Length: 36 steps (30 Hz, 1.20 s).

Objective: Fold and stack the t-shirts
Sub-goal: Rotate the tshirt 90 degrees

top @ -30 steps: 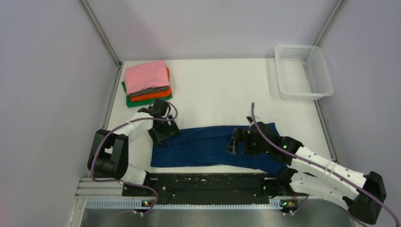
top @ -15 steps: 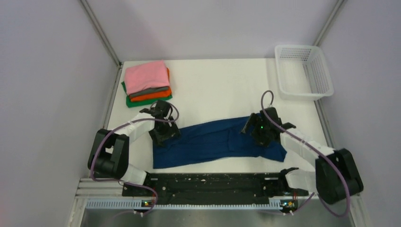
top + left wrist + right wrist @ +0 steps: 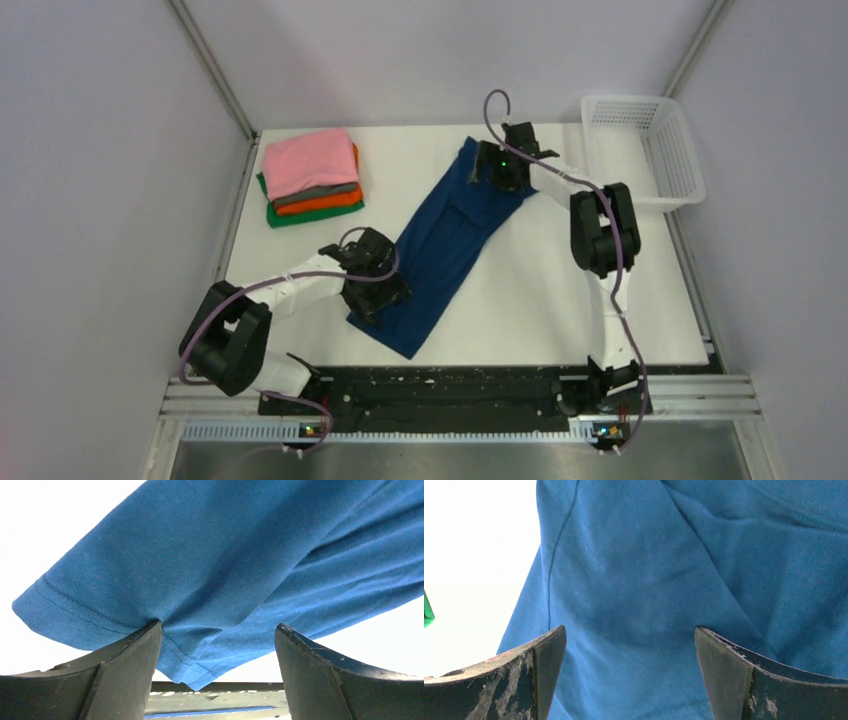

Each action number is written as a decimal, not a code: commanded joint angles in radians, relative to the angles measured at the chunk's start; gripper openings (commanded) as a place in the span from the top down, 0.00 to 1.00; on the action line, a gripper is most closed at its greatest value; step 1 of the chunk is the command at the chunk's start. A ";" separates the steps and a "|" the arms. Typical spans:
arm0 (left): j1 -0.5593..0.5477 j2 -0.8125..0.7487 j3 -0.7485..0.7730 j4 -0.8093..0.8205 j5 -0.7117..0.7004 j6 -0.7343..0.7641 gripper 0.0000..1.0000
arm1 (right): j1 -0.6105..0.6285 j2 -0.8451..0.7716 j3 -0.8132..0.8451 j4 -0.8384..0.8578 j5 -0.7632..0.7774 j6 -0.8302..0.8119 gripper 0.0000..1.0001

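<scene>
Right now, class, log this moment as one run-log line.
navy t-shirt: folded strip, diagonal | left gripper: open, at near end | right gripper: open, at far end | folded t-shirt stack: far left, pink on top

The navy blue t-shirt [image 3: 240,555] is showing as matt knitted cloth with a fine grain. Beside the left pincer [image 3: 217,625], its hem is carrying two rows of stitching. That pincer's fingers [image 3: 125,675] are looking like dull black plastic. Those of the right pincer [image 3: 629,628] are showing pale scratches and scuffs. Right of the right pincer, the basket [image 3: 645,150] is looking like white plastic mesh. Beyond the left pincer, the folded t-shirts [image 3: 310,178] are looking soft and matt on the smooth white table [image 3: 540,290].
</scene>
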 commanded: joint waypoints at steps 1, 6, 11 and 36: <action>-0.090 0.028 0.035 0.093 -0.042 -0.202 0.12 | 0.017 0.217 0.261 -0.117 -0.053 -0.165 0.02; -0.207 0.120 0.114 0.184 -0.082 -0.247 0.12 | 0.089 0.406 0.561 -0.156 -0.125 -0.239 0.02; -0.278 0.236 0.186 0.199 -0.024 -0.244 0.12 | 0.157 0.499 0.763 -0.160 -0.158 -0.333 0.01; -0.342 -0.007 0.242 -0.246 -0.256 0.160 0.23 | 0.182 -0.746 -0.365 -0.243 0.115 -0.040 0.08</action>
